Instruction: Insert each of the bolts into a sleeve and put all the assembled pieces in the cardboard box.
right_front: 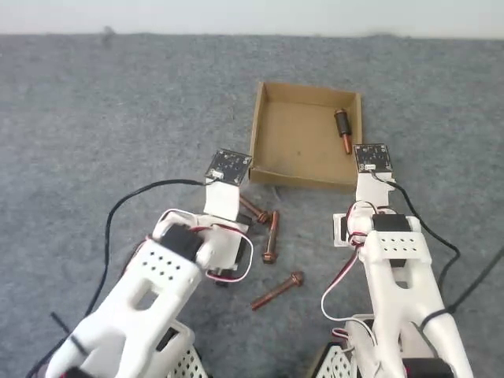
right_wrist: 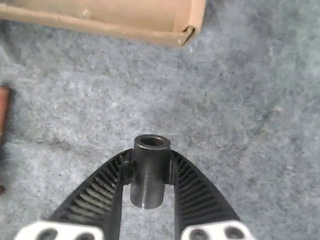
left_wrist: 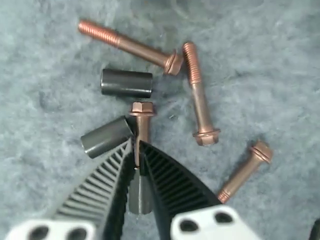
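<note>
Left pincer (left_wrist: 136, 147) is shut and empty above one bolt (left_wrist: 142, 109), low over the grey table (right_front: 87, 118) near the middle of the high frame. Right pincer (right_wrist: 150, 156) is gripping one upright sleeve (right_wrist: 150, 182) just below the lower right corner of the cardboard box (right_front: 268, 130). Three more loose bolts are lying nearby: a first loose bolt (left_wrist: 131, 47), a second loose bolt (left_wrist: 199, 95) and a third loose bolt (left_wrist: 244, 170). Two more sleeves are crowding the head of the bolt under the left pincer, a flat sleeve (left_wrist: 126, 82) just beyond it and a tilted sleeve (left_wrist: 106, 136) lying against it. One assembled piece (right_front: 343, 130) is resting inside the box, along its right wall.
</note>
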Controlling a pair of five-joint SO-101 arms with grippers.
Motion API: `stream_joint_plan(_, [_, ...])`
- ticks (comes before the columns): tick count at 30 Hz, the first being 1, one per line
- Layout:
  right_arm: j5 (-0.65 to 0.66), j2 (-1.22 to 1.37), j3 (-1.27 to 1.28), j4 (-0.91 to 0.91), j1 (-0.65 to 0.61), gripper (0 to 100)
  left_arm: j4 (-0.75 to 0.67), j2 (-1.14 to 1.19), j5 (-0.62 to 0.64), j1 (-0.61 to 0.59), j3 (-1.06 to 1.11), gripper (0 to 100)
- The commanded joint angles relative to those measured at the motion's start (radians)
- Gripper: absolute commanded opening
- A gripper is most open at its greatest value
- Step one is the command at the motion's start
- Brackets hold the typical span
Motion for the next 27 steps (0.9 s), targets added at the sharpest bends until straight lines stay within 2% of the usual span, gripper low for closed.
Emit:
stream_joint_plan(1, [0.023, -0.051, -0.008, -0.021, 0.007, 0.6, -0.06, 0.078, 0.018, 0.006, -0.056, 1])
stream_joint_plan(15, [0.02, -0.051, -0.008, -0.022, -0.008, 0.6, -0.258, 0.322, 0.014, 0.006, -0.059, 1])
stream_joint_plan(27, [0.025, -0.051, 0.008, -0.048, -0.025, 0.6, -0.144, 0.431, 0.012, 0.006, -0.196, 1])
